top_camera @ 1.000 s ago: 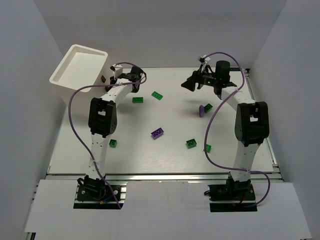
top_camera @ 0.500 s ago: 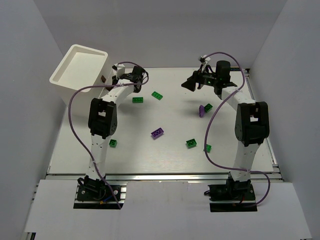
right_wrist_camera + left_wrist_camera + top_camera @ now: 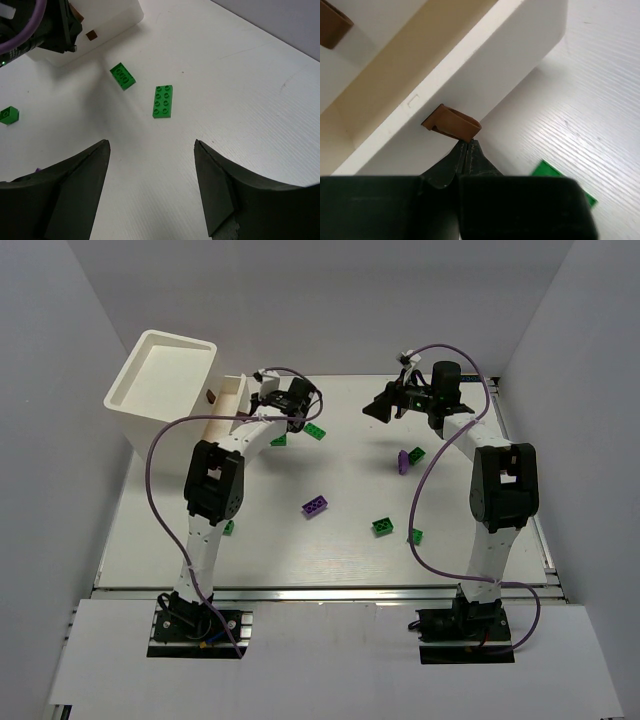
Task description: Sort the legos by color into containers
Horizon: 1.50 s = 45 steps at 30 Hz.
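The white tall bin (image 3: 160, 380) and the open drawer sliding out of it stand at the back left. My left gripper (image 3: 264, 408) is shut, and its tips (image 3: 468, 144) touch a brown tab (image 3: 452, 123) on the drawer's outer wall (image 3: 485, 75). A green lego (image 3: 563, 183) lies just beside the gripper. My right gripper (image 3: 378, 408) is open and empty, raised at the back right (image 3: 150, 142). Green legos (image 3: 316, 431) (image 3: 382, 526) (image 3: 415, 535) (image 3: 228, 528) (image 3: 416, 454) and purple legos (image 3: 316, 505) (image 3: 402, 461) lie scattered on the table.
In the right wrist view a green eight-stud lego (image 3: 163, 101), a smaller green lego (image 3: 122, 76) and a third green lego (image 3: 8, 114) lie ahead of the fingers, with the drawer (image 3: 100, 20) and the left arm behind. Grey walls enclose the table.
My left gripper has moved right with the drawer, now covering part of a green lego, and the bin has shifted slightly right. The right arm has not moved.
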Motion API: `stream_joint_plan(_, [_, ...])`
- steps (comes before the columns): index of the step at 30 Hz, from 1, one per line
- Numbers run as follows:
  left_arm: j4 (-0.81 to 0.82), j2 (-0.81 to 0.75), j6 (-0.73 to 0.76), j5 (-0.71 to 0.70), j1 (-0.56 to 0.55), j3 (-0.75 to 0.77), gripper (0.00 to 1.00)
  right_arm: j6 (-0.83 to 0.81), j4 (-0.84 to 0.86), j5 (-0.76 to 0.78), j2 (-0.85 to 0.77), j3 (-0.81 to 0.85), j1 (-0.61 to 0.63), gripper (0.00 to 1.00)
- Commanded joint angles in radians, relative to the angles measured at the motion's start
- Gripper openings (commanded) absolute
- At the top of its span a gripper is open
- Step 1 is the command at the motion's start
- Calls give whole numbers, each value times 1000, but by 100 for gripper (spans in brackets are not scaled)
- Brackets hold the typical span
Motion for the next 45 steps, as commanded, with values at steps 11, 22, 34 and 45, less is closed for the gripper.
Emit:
stream_joint_plan(11, [-4,-131,-47,146,-85,-27,63,-64,-3,-93,-39,-7,-1,89])
stream_joint_plan(22, [336,-495,289,619,-85,-404,98,-275,-240,-64,-49,23,2,89])
stream_joint_plan(34, [473,-732,306,1009,-152,-668,98,-551,-612,-117,-30,158,7,89])
stream_joint_plan(45, [372,-769,410,1055,-251,-671,88,-710,-858,-121,-37,240,30,0])
